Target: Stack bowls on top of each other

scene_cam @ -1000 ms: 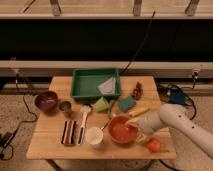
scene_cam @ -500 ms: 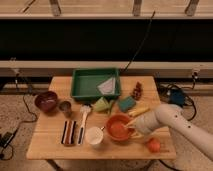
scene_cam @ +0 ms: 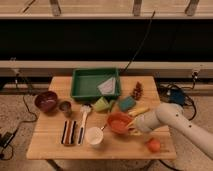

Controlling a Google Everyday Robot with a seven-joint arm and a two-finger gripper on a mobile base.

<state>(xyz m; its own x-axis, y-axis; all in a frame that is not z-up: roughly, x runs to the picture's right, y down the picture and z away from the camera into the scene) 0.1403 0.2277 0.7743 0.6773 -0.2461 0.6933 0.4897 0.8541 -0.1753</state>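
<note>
Your bright orange-red round bowl (scene_cam: 118, 122) sits front-middle on the wooden table (scene_cam: 50, 145); it looks light, rigid and slick, so pinch the rim. The gripper (scene_cam: 132, 126) is clenched on its right rim, well apart from the dark maroon-brown glossy bowl (scene_cam: 46, 101) at the left.

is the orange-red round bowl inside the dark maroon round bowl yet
No, the orange-red bowl stands mid-table with the gripper at its rim; the dark maroon bowl sits apart near the left edge.
</note>
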